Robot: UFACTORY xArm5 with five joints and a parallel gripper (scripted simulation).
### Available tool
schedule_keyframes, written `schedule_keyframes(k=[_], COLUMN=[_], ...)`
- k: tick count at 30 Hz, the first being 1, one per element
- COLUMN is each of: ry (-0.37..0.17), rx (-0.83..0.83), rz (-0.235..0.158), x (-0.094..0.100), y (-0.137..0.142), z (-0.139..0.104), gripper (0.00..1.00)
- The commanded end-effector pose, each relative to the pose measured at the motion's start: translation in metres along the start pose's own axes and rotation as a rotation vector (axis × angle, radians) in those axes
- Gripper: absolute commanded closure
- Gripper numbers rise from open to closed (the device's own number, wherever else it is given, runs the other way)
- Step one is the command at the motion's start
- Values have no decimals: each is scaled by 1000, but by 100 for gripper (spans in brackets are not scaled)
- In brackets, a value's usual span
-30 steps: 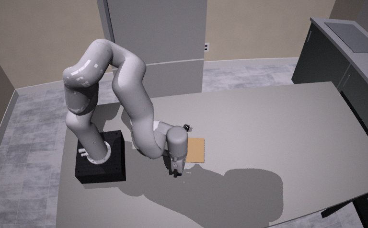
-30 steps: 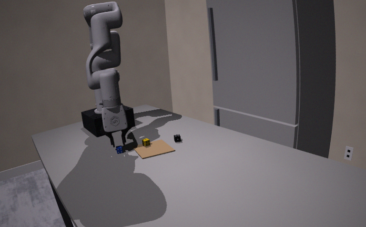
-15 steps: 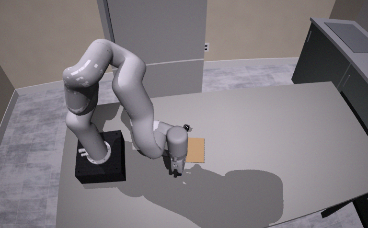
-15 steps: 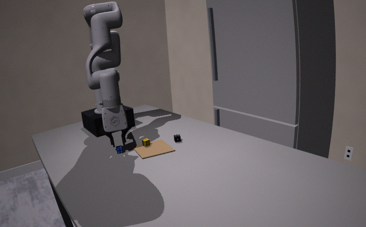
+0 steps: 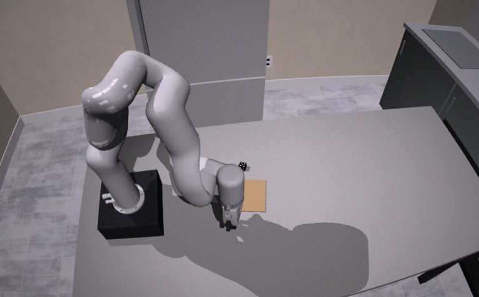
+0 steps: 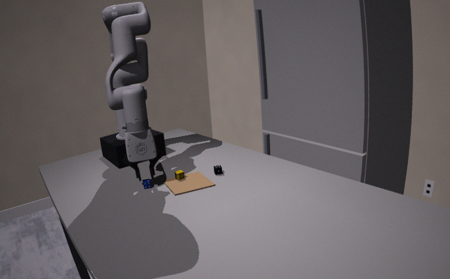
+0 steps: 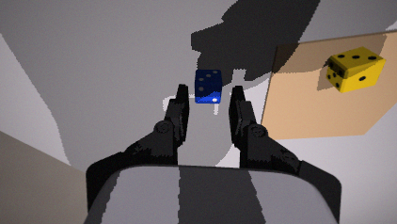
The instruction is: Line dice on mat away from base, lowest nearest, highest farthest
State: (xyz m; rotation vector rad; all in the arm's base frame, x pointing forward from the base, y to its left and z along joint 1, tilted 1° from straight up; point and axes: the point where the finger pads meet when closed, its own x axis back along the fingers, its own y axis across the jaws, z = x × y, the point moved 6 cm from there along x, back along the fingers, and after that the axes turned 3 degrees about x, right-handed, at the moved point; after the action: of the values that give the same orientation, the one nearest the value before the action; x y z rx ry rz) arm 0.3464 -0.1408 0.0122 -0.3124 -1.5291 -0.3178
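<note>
One die on mat, two beside

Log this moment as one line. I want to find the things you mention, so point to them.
jaws [image 5: 231,228] [image 6: 146,178]: open, nothing held | blue die [image 6: 146,184] [image 7: 208,87]: off mat | yellow die [image 6: 179,174] [image 7: 357,70]: on mat | black die [image 5: 242,165] [image 6: 217,169]: off mat

From where I stood, taking the exterior view as a clock face, the thin, flat, tan mat lay on the tabletop. The yellow die, dark-pipped, sat on it toward ten o'clock, a face with three pips and another with one visible from the wrist. The blue die, its pips pale, was off the mat, at nine o'clock from it. The black die, white-pipped, rested on the tabletop at two o'clock, near the mat but apart; its pips were too small to count.
</note>
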Motion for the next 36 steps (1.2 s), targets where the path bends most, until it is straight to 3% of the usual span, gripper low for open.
schedule_keyframes(k=[1, 22, 36], ry=[-3, -3, -3], rx=[0, 0, 0], rz=[0, 0, 0], x=[1, 0, -16], y=[0, 0, 1], z=[-1, -1, -1], gripper=[58, 58, 58])
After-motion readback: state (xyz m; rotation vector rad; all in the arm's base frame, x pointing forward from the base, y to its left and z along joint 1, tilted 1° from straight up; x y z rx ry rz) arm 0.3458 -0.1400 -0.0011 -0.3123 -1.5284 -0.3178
